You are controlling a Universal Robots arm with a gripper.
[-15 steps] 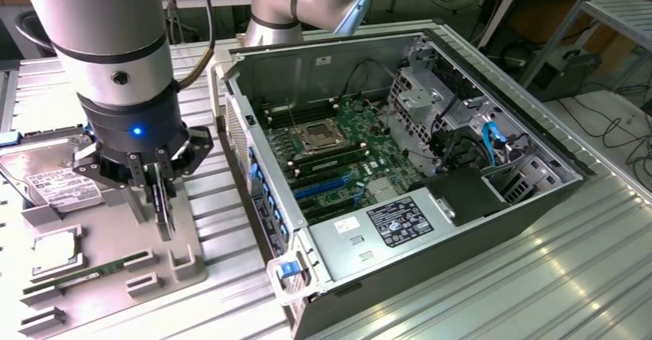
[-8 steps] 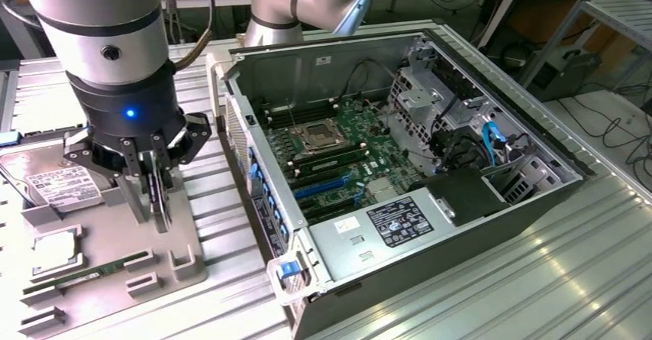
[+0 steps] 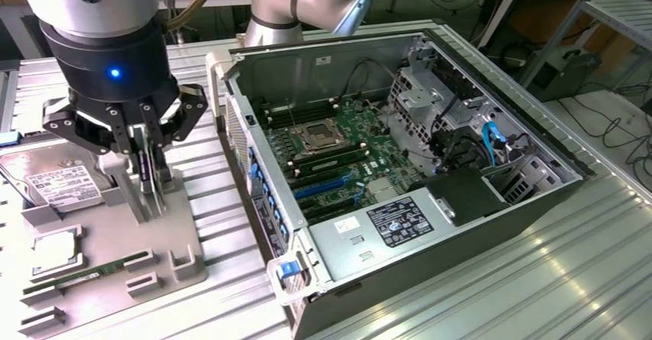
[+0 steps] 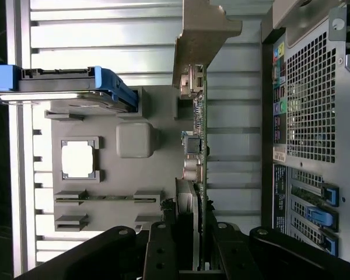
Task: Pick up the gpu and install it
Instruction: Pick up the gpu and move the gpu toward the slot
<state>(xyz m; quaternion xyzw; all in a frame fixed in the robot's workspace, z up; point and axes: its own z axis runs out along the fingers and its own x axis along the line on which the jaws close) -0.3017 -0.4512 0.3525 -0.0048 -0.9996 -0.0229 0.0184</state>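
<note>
The gripper (image 3: 151,183) hangs beside the open computer case (image 3: 275,72), on the exterior view's left, over the grey tray (image 3: 173,237) alongside that case. Its jaws are clamped on the gpu (image 4: 202,175), kept upright and edge-on, probably to meet a slot inside the case.

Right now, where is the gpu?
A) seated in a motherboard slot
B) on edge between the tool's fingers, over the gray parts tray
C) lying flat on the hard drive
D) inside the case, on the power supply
B: the gpu stands on edge, clamped in the tool over the gray parts tray, outside the open computer case.
</note>
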